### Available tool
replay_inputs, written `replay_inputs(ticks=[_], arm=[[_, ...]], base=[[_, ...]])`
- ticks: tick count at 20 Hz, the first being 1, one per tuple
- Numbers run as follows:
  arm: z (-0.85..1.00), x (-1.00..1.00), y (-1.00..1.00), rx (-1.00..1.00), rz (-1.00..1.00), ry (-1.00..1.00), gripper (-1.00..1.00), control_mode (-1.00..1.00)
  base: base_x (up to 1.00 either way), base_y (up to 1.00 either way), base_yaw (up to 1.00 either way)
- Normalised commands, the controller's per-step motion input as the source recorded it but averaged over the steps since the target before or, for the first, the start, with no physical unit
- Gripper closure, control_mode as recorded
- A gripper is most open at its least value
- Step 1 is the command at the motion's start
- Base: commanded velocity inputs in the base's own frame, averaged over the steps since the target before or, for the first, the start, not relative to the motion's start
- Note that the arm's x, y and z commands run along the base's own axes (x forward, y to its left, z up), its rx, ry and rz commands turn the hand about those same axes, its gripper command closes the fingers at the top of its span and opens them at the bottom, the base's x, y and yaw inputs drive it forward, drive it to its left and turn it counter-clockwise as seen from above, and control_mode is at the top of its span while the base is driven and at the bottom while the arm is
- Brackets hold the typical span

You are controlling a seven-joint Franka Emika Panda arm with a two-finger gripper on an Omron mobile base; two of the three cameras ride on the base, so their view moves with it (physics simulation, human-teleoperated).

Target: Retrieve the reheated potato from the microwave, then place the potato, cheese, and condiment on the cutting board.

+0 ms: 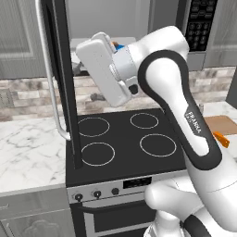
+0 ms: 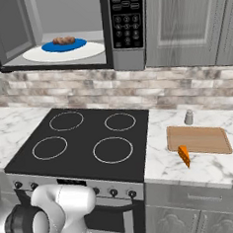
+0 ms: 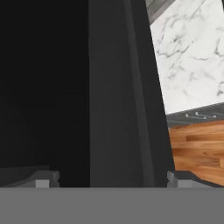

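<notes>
We've got our arm bent up high, claw (image 3: 112,181) wide open and empty, microwave (image 3: 118,87) door edge at 12 o'clock.

**Open door blocks the left, cavity mouth free**

The microwave (image 2: 72,33) door (image 1: 62,83) stands swung wide over the stove (image 2: 85,140), close before the fingers (image 3: 41,180). The cavity front is unobstructed above the potato (image 2: 63,41). The cutting board (image 2: 198,139) has an orange item at its front edge.
</notes>
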Motion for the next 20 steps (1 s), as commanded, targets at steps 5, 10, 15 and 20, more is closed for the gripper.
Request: replay_inputs(ticks=[5, 10, 15, 20], arm=[[0.07, 0.02, -0.63, -0.09, 0.03, -0.09, -1.00, -1.00], [0.00, 0.00, -0.66, -0.16, 0.23, -0.51, -1.00, -1.00], [0.00, 0.01, -0.62, -0.14, 0.28, -0.61, -1.00, -1.00], [0.00, 0.24, -0.57, -0.07, 0.24, -0.55, -1.00, -1.00]], base=[[0.00, 0.00, 0.00], [0.00, 0.00, 0.00], [0.00, 0.00, 0.00], [0.00, 0.00, 0.00]])
